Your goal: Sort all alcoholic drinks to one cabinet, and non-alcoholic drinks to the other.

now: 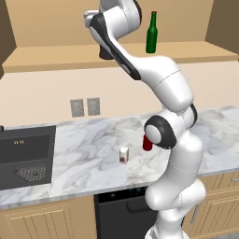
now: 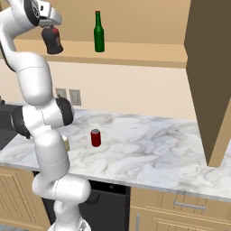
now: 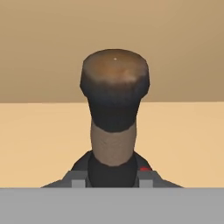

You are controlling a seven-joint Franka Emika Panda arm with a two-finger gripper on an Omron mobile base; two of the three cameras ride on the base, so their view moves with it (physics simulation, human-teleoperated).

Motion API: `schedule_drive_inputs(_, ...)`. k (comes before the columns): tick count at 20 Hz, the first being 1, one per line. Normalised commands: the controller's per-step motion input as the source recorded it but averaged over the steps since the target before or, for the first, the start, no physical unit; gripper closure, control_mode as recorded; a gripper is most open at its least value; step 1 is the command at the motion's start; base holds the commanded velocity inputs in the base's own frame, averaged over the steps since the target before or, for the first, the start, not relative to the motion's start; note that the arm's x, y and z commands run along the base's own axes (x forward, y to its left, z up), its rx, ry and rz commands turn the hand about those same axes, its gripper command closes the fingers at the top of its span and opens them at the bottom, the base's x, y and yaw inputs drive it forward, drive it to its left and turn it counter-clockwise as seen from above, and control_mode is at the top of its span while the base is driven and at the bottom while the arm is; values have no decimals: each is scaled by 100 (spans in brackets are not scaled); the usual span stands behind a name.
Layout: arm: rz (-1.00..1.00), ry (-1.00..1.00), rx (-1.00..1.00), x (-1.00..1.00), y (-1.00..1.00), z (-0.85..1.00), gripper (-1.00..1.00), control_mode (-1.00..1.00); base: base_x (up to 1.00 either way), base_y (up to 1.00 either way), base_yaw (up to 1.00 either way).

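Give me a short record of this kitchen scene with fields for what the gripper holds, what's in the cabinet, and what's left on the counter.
gripper: gripper shut on the black bottle, grasped at the neck
black bottle position: upright at the cabinet shelf
in cabinet: green bottle, upright on the shelf
on counter: red can and white carton, standing apart on the marble counter

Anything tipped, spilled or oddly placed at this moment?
Nothing spilled. The black bottle is upright in the shut gripper at the cabinet shelf; green bottle, red can and carton stand upright.
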Motion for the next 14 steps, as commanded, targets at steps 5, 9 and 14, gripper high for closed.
schedule_drive_inputs(5,-2,0,0,26,-3,-3,100,-100,0,0,0)
schedule_drive_inputs(9,-2,0,0,27,-1,-4,100,-100,0,0,0)
schedule_drive_inputs(14,-2,0,0,25,0,-5,100,-100,0,0,0)
